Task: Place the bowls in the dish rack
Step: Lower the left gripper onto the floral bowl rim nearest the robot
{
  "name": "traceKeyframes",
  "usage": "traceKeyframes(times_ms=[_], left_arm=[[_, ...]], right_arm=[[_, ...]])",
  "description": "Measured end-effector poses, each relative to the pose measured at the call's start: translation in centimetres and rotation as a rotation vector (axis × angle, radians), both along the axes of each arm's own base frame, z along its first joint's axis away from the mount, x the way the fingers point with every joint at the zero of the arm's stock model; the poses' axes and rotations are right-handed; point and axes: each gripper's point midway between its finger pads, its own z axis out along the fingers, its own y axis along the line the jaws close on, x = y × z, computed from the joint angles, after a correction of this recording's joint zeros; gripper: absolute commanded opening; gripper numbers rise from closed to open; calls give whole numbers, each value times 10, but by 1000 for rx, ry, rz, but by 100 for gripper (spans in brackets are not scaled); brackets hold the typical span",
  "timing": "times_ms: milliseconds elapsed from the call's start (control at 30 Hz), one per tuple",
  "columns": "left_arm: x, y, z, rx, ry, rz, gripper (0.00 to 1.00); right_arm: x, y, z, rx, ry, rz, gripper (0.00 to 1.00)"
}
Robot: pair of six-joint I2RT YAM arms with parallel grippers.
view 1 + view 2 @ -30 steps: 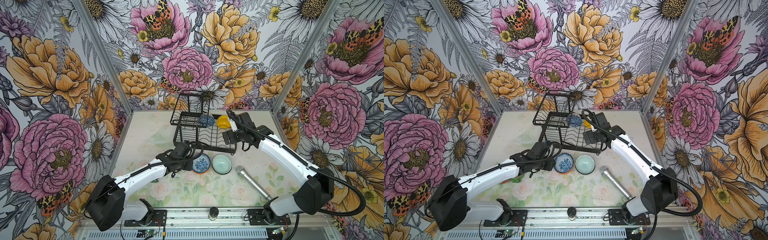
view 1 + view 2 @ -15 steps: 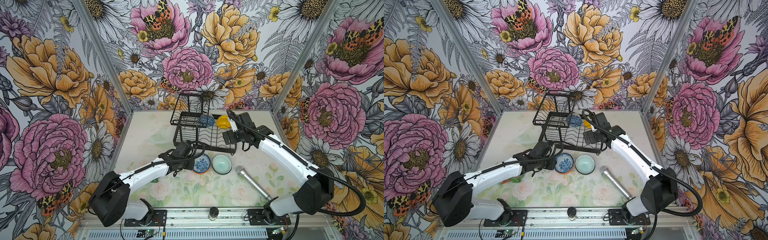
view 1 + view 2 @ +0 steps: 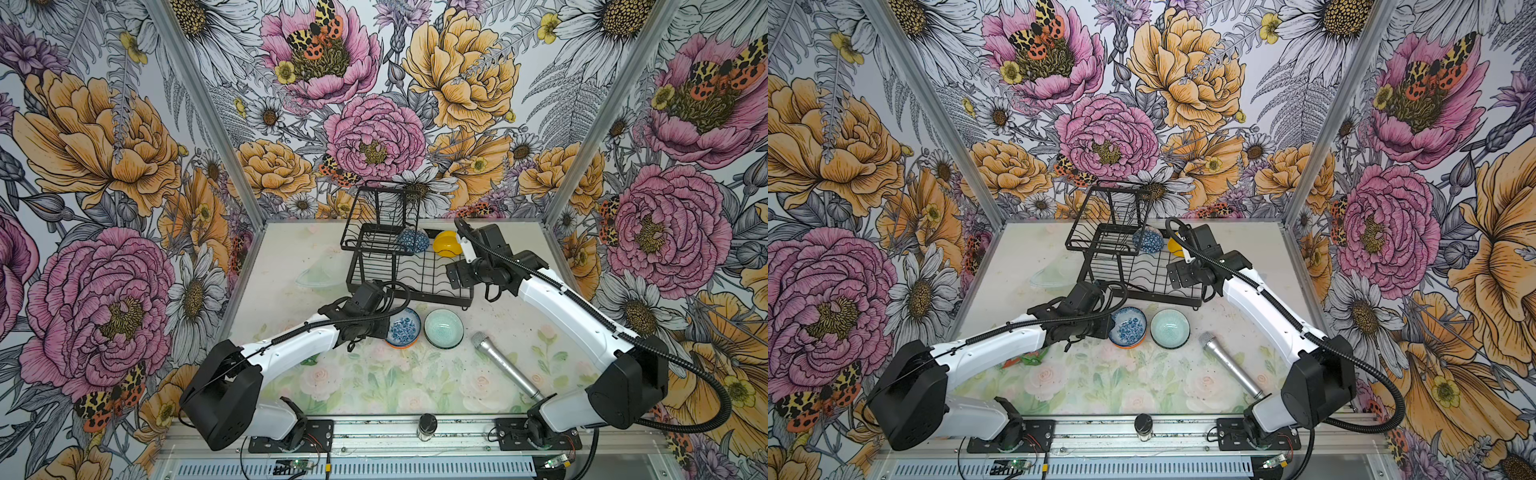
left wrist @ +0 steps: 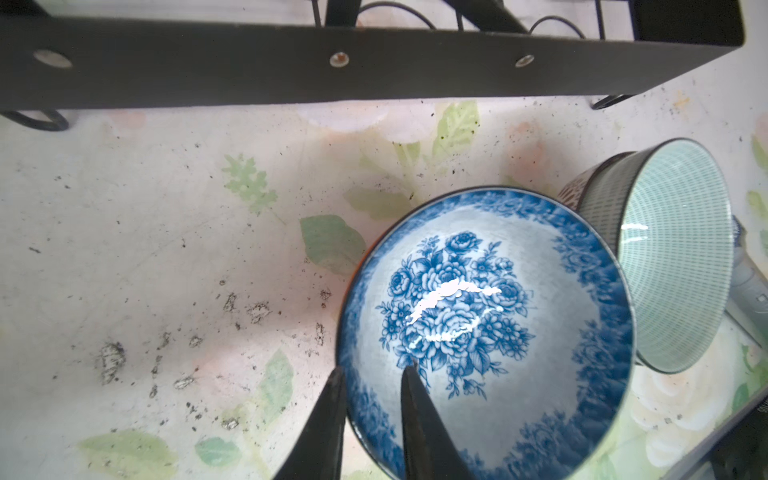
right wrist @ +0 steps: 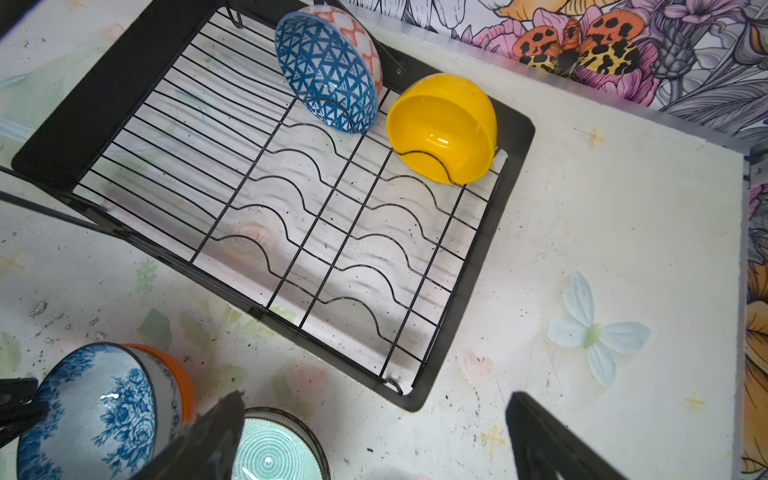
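Left gripper (image 4: 374, 370) edged astride rim of floral bowl (image 4: 486, 332), grip unclear; right gripper (image 5: 374, 397) gapes.

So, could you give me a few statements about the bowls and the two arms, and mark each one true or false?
1. The yellow bowl sits in the dish rack. True.
2. The mint green bowl is in the rack too. False: it stands on the table, beside the floral bowl.
3. The left end effector has one finger inside the floral bowl's rim and one outside. True.
4. The right end effector holds a bowl. False: it is open and empty.
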Motion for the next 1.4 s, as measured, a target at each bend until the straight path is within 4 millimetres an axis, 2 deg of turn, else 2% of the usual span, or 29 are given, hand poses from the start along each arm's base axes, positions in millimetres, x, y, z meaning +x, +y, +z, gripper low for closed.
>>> traceKeyframes(times_ms=[167, 333, 733, 867, 967, 1400], left_arm=[[1, 2, 7, 4, -10, -1, 26], [0, 5, 6, 13, 1, 2, 26], [0, 6, -10, 46, 35, -4, 26], [0, 5, -12, 46, 35, -4, 24], [1, 5, -11, 46, 33, -6, 17], [1, 4, -13, 50, 33, -10, 16]], right_arm=[[0, 1, 0, 3, 2, 3, 100], [0, 1, 0, 4, -1, 2, 99], [0, 1, -1, 4, -1, 3, 99], [0, 1, -2, 2, 3, 2, 99], [0, 1, -2, 2, 3, 3, 100], [-2, -2, -8, -5, 16, -2, 99]])
